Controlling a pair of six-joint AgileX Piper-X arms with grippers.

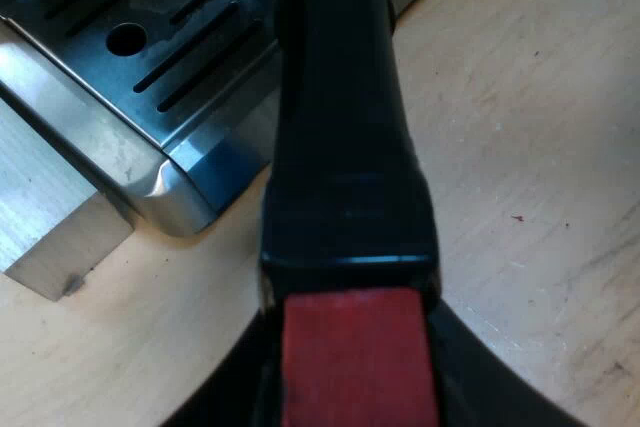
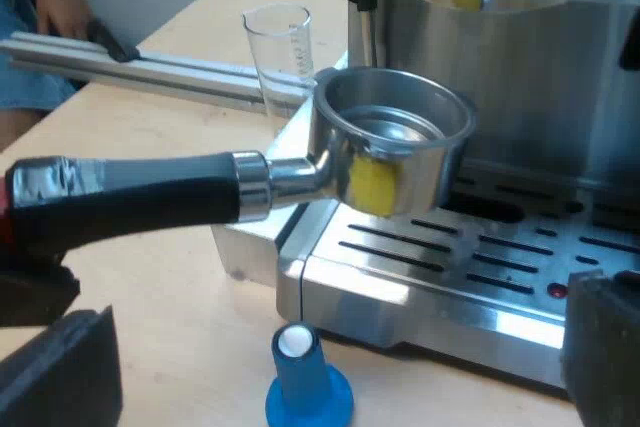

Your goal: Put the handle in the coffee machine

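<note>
The metal holder hangs level above the espresso machine's slotted drip tray, its empty basket just under the machine's front. Its dark handle runs back to the red end, where my left gripper is shut on it, one black finger on each side. My right gripper is open, with its fingers wide apart low over the table before the tray. A blue tamper stands on the table between them, untouched.
A measuring glass stands beside the machine, behind the holder. An aluminium rail lies across the wooden table farther off, with a person's hand at it. The tray's corner rests next to a pale block.
</note>
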